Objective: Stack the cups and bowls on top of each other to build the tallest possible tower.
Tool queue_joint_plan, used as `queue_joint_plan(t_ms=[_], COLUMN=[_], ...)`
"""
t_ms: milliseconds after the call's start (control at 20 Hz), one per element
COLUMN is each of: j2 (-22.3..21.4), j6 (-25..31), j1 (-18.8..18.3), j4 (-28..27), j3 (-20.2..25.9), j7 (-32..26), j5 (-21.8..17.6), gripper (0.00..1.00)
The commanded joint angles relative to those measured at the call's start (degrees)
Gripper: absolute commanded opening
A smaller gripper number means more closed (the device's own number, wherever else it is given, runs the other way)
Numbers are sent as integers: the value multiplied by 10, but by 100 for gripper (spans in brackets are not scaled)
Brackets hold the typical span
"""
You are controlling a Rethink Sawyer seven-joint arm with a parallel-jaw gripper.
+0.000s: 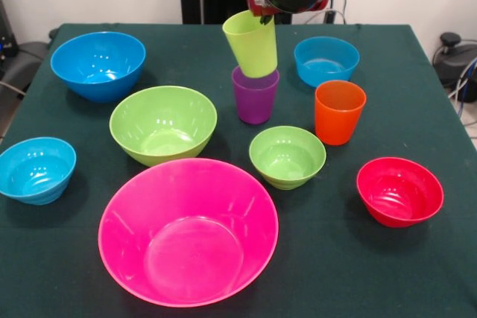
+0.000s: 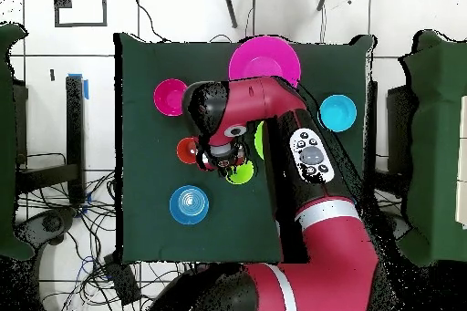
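Step in hand: the lime green cup (image 1: 251, 43) is being set onto the purple cup (image 1: 254, 95); this is my judgement from how the two stand.
Where the cup is: it hangs tilted under the end effector (image 1: 262, 20), its base touching or just inside the purple cup's rim; I cannot tell which.
End effector: it seems to pinch the green cup at the upper rim, on the far side; the fingers themselves are mostly hidden by the cup and by the wrist.
How to do it well: first bring the green cup upright, then center it over the purple rim and lower it slowly. If it is released while tilted, I think it can tip the purple cup, which is light and narrow.
Risk: the orange cup (image 1: 339, 112) stands near on one side, and the small green bowl (image 1: 287, 156) just in front, so a falling cup may strike them.
Arm pose: the red arm (image 2: 274, 107) comes down from above, the wrist bent over the middle of the surface (image 1: 417, 258); in the overhead view it covers the cups only in part.
Other things: the huge pink bowl (image 1: 188, 231), the large green bowl (image 1: 163, 123) and the large blue bowl (image 1: 98, 64) lie separate, not yet nested.
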Motion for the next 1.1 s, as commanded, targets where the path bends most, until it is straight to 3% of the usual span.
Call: queue_joint_plan(t_ms=[50,1100], j2=[10,15], j6=[-60,-67], j1=[0,-4], j4=[23,18], j3=[20,22], j7=[-99,-106], j5=[-58,-62], gripper=[0,0])
